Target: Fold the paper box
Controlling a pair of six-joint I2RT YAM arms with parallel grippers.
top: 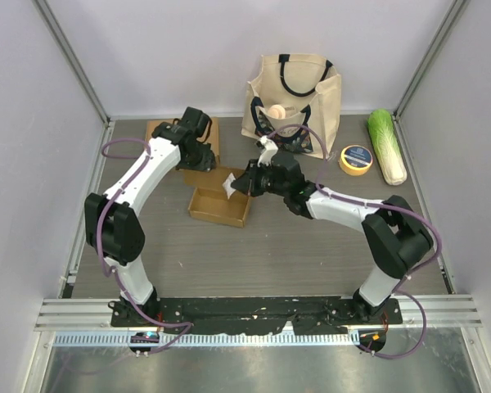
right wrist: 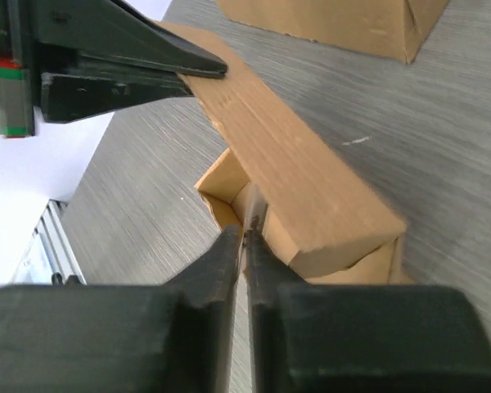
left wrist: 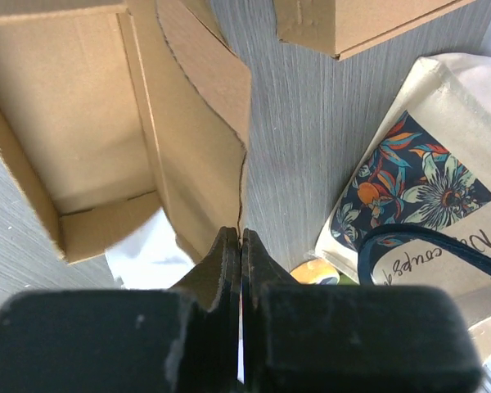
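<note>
The brown paper box lies open on the table left of centre, its inside facing up. My left gripper is at the box's far side. In its wrist view the jaws are shut on the edge of the long lid flap. My right gripper is at the box's right end. There it holds a small white object, under the raised lid flap. The left fingers meet the far end of that flap.
A second, closed cardboard box sits behind the left arm. A cream tote bag stands at the back. Right of it lie a yellow tape roll and a napa cabbage. White walls enclose the table.
</note>
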